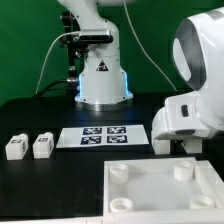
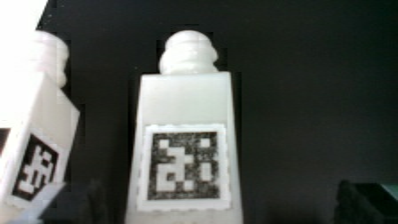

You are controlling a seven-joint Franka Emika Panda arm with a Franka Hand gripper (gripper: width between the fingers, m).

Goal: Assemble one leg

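Note:
In the wrist view a white leg (image 2: 187, 130) lies lengthwise on the black table, with a square marker tag on its face and a rounded peg at its far end. A second leg (image 2: 36, 130) lies beside it, apart from it. My gripper (image 2: 205, 208) is open just above the near end of the middle leg; two dark fingers show at the frame edge and touch nothing. In the exterior view the gripper (image 1: 176, 146) hangs low at the right, and these two legs are partly hidden behind the arm. Two more legs (image 1: 16, 147) (image 1: 42, 146) lie at the left.
The marker board (image 1: 100, 136) lies flat mid-table. A large white square plate (image 1: 150, 195) with round corner sockets lies in front at the exterior view's right. The robot base (image 1: 103, 85) stands at the back.

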